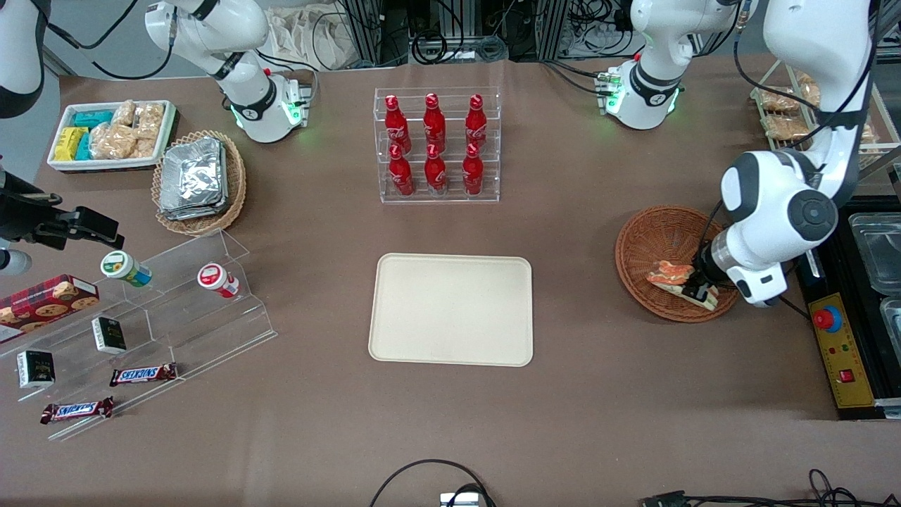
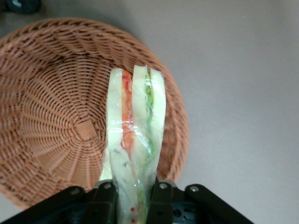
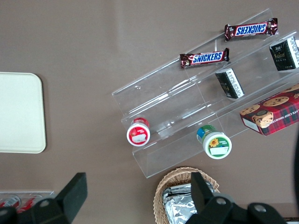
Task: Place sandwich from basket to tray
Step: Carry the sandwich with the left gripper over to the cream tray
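Note:
The sandwich (image 1: 672, 274) (image 2: 134, 140), a plastic-wrapped wedge of white bread with orange-red and green filling, is held over the nearer part of the reddish-brown wicker basket (image 1: 651, 243) (image 2: 46, 107). My left gripper (image 1: 700, 287) (image 2: 132, 205) is above the basket, shut on the sandwich's wide end, one finger on each bread face. The cream-beige tray (image 1: 452, 308) (image 3: 18, 112) lies flat mid-table with nothing on it, well away from the basket toward the parked arm's end.
A clear rack of red bottles (image 1: 436, 144) stands farther from the camera than the tray. A control box with a red button (image 1: 838, 345) sits beside the basket at the table edge. Snack shelves (image 1: 141, 317) and a foil-packet basket (image 1: 198, 179) lie toward the parked arm's end.

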`<state>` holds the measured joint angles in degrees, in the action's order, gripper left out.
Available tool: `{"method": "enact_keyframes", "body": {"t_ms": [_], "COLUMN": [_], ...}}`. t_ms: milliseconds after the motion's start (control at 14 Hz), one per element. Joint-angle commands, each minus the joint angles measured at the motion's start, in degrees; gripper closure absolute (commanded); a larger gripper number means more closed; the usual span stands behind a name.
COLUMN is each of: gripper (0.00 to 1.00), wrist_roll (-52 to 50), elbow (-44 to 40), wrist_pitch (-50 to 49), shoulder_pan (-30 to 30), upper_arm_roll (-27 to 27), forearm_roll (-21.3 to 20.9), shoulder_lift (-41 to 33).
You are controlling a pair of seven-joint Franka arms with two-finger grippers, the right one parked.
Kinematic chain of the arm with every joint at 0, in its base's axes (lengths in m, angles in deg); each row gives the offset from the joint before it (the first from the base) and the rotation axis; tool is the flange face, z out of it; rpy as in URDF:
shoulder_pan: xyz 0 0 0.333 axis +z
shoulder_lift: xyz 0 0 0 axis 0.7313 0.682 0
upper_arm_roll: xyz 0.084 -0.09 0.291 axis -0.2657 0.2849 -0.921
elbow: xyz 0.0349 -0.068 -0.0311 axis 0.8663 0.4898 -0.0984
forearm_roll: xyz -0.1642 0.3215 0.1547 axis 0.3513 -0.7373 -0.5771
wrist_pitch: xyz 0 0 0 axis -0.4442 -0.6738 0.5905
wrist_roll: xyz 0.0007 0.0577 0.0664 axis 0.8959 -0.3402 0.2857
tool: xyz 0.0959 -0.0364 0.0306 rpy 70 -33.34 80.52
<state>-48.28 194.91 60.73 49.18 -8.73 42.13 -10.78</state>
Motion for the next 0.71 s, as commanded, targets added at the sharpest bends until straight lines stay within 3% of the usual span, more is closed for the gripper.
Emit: {"method": "enact_keyframes", "body": {"t_ms": [0,143,357,571,643], "gripper": [1.0,1.0,1.0,1.0,1.0], "wrist_roll": [8.2,19.9,23.2,24.4,24.9], "elbow": [-9.4,-14.1,-18.8,-28.0,-29.9], "wrist_pitch": [-8.9,-12.2,-12.0,-12.5,-13.4], "shoulder_pan": [-0.5,-0.6,-0.6,-2.2,-3.8], "upper_arm_roll": [4.4,8.1,18.1,26.9,27.1], "forearm_roll": [0.0,0.2,-0.5,-9.4,-11.9], "shoulder_lift": [1.2,2.2,6.4,16.8,19.6]}}
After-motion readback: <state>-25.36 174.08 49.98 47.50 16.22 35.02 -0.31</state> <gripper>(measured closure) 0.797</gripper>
